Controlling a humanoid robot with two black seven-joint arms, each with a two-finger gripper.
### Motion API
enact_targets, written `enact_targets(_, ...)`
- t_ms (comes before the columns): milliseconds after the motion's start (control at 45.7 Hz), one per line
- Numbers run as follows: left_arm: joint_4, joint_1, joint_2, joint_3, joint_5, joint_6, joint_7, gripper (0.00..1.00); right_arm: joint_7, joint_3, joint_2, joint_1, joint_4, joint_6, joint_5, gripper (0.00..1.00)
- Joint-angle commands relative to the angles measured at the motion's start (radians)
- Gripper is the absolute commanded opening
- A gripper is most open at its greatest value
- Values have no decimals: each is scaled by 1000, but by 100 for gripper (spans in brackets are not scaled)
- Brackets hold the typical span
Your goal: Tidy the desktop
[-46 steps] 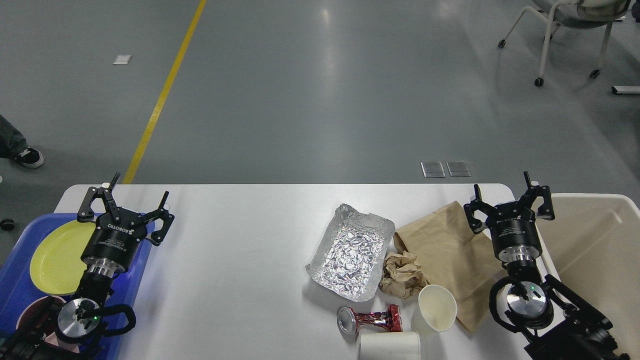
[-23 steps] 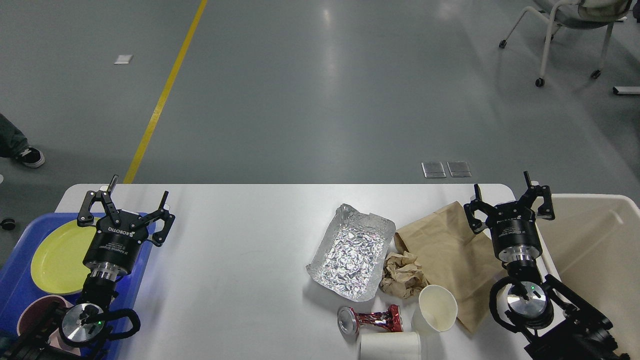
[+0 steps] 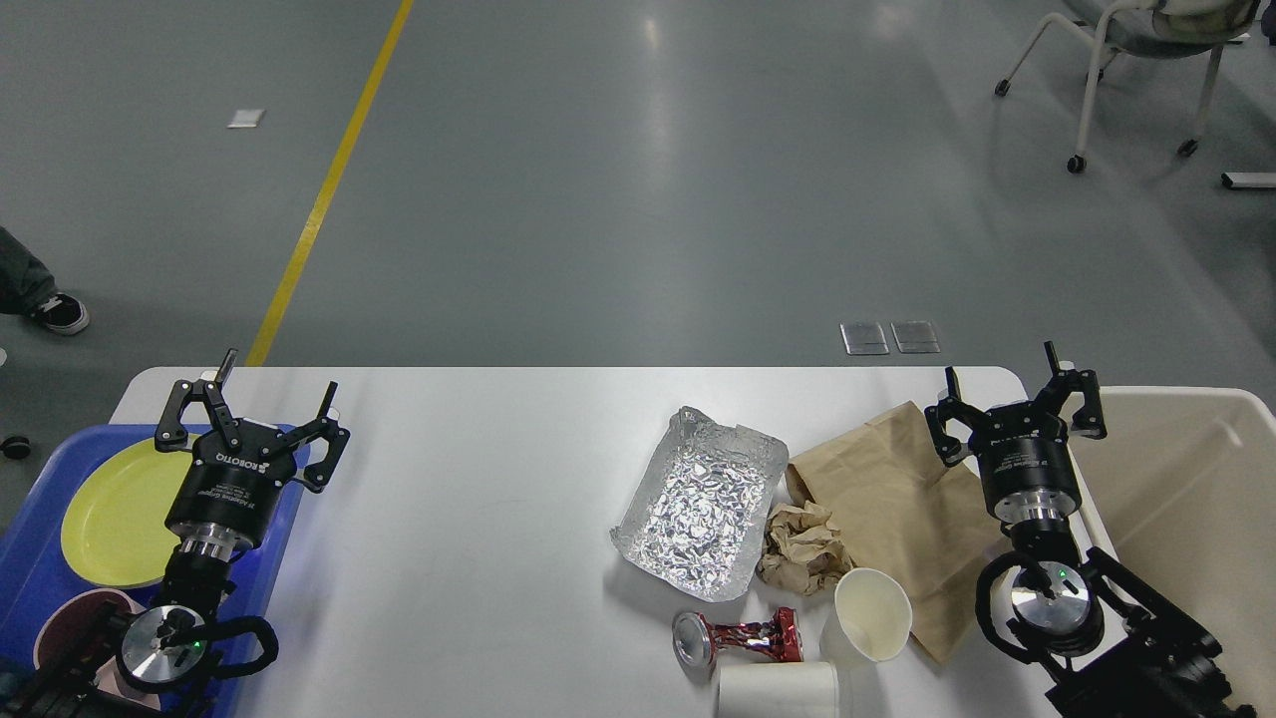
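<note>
Matte white desktop, crinkled foil tray

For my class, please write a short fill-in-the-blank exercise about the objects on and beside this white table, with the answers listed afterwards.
1. The yellow plate lies in the ____ tray at the left end of the desktop.
2. The crushed red can lies just in front of the crinkled ____ sheet.
3. The flat paper bag and the crumpled paper ball are both ____ in colour.
4. The right claw hovers next to the ____ bin.

Answers: blue; foil; brown; beige
</note>
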Motion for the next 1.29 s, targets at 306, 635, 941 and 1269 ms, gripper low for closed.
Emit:
enact_targets(306, 0, 0, -2, -2, 0, -2, 0, 96, 6, 2, -2, -3, 6, 5, 0, 100)
enact_targets(635, 0, 1, -2, -2, 0, -3, 0, 96, 8, 47, -3, -5, 1, 78, 0, 100)
enact_targets(941, 0, 1, 0, -2, 0, -3, 0, 96, -12, 49, -26, -44, -2, 86, 0, 100)
enact_targets(1269, 0, 1, -2, 0, 0, -3, 0, 96, -12, 52, -23, -46, -11, 69, -1, 100)
